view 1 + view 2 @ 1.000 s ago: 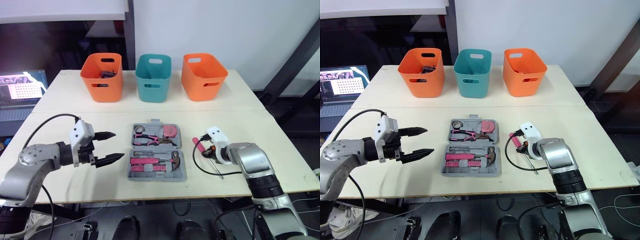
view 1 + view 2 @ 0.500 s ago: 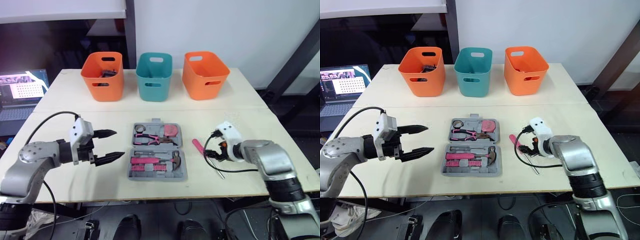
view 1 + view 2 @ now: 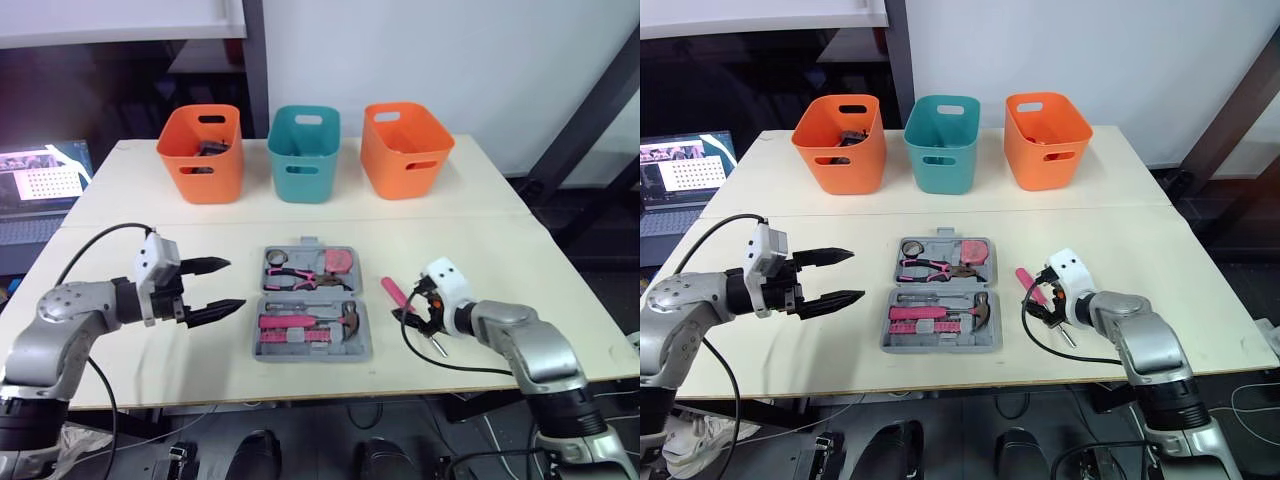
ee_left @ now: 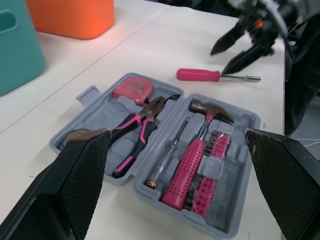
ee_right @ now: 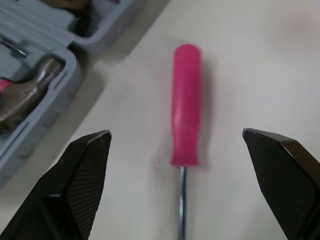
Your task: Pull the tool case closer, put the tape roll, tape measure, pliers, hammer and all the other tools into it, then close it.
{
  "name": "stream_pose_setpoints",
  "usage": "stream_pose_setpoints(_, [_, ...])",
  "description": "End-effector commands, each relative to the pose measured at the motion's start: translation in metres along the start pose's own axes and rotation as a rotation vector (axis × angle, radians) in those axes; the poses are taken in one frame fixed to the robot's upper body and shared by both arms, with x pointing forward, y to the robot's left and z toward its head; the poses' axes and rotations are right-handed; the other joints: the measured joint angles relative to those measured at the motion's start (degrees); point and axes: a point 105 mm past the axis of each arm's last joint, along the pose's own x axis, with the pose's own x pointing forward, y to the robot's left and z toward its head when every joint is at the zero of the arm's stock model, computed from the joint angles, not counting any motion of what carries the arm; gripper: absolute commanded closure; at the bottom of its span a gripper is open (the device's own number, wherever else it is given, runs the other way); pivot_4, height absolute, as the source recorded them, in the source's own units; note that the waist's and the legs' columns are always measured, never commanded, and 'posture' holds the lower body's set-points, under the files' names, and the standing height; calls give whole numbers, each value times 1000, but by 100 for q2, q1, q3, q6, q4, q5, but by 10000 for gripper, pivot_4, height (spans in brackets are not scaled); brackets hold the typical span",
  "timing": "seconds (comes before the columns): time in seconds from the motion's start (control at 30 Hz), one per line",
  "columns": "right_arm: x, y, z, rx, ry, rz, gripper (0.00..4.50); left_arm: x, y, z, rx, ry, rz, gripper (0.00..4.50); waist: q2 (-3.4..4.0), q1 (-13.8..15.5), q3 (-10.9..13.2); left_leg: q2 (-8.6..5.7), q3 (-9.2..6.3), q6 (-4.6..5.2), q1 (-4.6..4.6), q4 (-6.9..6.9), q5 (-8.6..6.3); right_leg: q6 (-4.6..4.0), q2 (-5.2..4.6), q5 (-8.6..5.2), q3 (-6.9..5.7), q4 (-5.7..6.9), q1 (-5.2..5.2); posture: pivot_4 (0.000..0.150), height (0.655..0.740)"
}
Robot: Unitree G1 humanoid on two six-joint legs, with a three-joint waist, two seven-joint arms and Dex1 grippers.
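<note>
While the right gripper (image 3: 416, 307) gapes open, the pink screwdriver (image 5: 186, 115) lies just beneath it.

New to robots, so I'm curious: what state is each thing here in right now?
Grey plastic tool case: open, flat on the table.
Pink-handled screwdriver: lying on the table, outside the case.
Left gripper: fingers open, empty.
Right gripper: fingers open, above the screwdriver, not gripping it.
Laptop: screen lit.
</note>
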Motion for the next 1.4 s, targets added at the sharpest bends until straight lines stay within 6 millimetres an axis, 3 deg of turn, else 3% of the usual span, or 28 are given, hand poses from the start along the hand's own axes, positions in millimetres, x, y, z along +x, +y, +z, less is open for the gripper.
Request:
stream_pose_setpoints(0.03, [8,-8,4,0,-30,-24,278,-8,3,7,48,0,24,0,0,4,0,0,0,0,0,0,0,0,0,0,0,0,0,1500,7400])
stream_pose_setpoints(0.1, [14,-10,1,8,-25,-26,278,-9,3,7,49,1,28,0,0,14,0,0,0,0,0,0,0,0,0,0,0,0,1,1500,7400])
stream_pose_setpoints(0.2, [19,-13,-3,30,-22,-28,8509,-10,3,7,49,3,32,0,-1,11,-1,0,0,0,1,1,0,1,0,1,0,0,2,1500,7400])
stream_pose_setpoints(0.4, [13,-10,-2,17,-12,-20,38547,-13,7,6,53,9,48,0,-1,9,0,0,0,0,3,-2,0,1,0,1,0,1,2,1500,7400])
stream_pose_setpoints(0.43, [10,-9,1,13,-14,-20,41013,-14,9,5,54,10,53,0,0,10,0,0,0,0,3,-1,0,1,0,0,0,1,2,1500,7400])
stream_pose_setpoints(0.6, [-4,-1,20,-58,-1,22,40801,-20,12,-1,49,24,68,0,5,13,3,0,0,0,1,-1,0,0,0,0,0,1,0,1500,7400])
stream_pose_setpoints(0.8, [-22,4,52,-356,58,63,40801,-28,15,-18,16,73,73,0,16,-24,10,1,1,0,0,-4,0,-2,-1,-1,0,1,-9,1500,7400])
stream_pose_setpoints(0.93, [-33,31,68,-593,109,242,40801,-35,14,-24,14,104,66,0,16,-74,13,1,1,0,-6,-5,-1,-2,-1,-2,0,0,-14,1500,7400])
stream_pose_setpoints(1.1, [-42,69,83,-753,154,430,40801,-46,8,-30,18,146,61,0,25,-130,18,2,4,-1,-6,-6,-1,-3,-4,-1,1,0,-22,1500,7400])
stream_pose_setpoints(1.27, [-25,96,88,-827,260,459,40801,-55,0,-37,14,183,57,0,25,-126,18,5,4,-2,-4,-9,-2,-5,-4,-1,1,3,-49,1500,7400])
stream_pose_setpoints(1.4, [-3,136,93,-817,274,495,40801,-65,-5,-38,3,199,85,0,24,-130,18,5,7,-3,-7,-8,-2,-7,-8,0,1,2,-50,1500,7400])
